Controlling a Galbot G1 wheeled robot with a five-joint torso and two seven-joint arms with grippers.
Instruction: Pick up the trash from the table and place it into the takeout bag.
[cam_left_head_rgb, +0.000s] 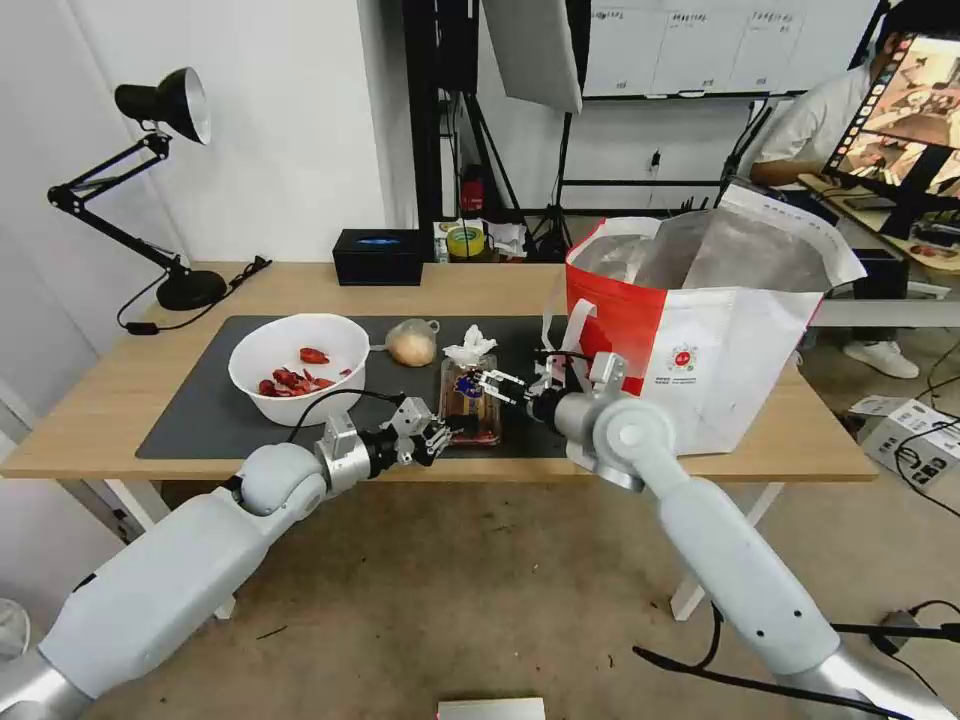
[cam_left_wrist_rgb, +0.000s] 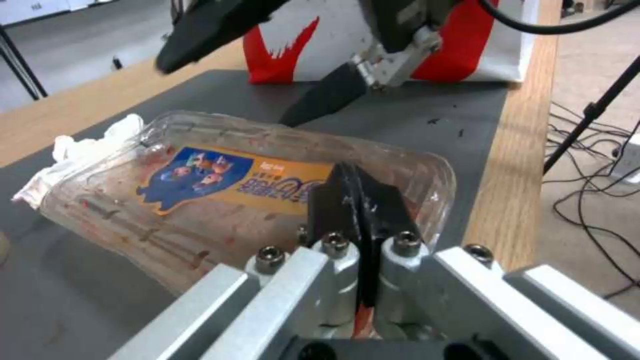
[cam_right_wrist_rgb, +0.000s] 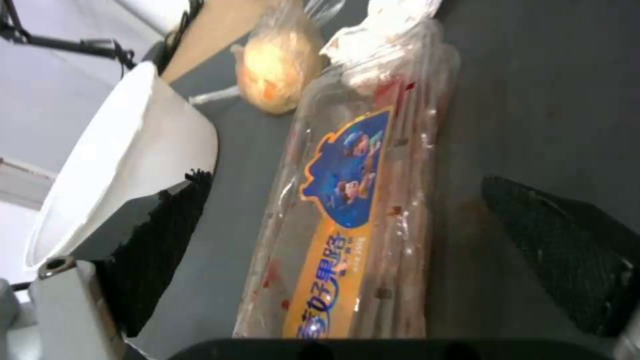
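Note:
A clear plastic tray (cam_left_head_rgb: 470, 400) with a blue-and-orange label lies on the dark mat (cam_left_head_rgb: 200, 420) of the table (cam_left_head_rgb: 110, 390). My left gripper (cam_left_head_rgb: 450, 428) is shut on its near rim, seen close in the left wrist view (cam_left_wrist_rgb: 357, 180). My right gripper (cam_left_head_rgb: 492, 384) hovers open just above the tray (cam_right_wrist_rgb: 353, 215), its fingers (cam_right_wrist_rgb: 167, 235) spread to either side. A crumpled napkin (cam_left_head_rgb: 470, 346) touches the tray's far end. The bag with the tan lump (cam_left_head_rgb: 412, 343) and the white bowl (cam_left_head_rgb: 298, 366) of red scraps sit to the left. The takeout bag (cam_left_head_rgb: 700, 330) stands open at right.
A black desk lamp (cam_left_head_rgb: 160, 180) stands at the table's far left corner and a black box (cam_left_head_rgb: 377, 257) at the back edge. The takeout bag's white handles (cam_left_head_rgb: 575, 325) hang close behind my right wrist. Cables and a white box (cam_left_head_rgb: 905, 425) lie on the floor at right.

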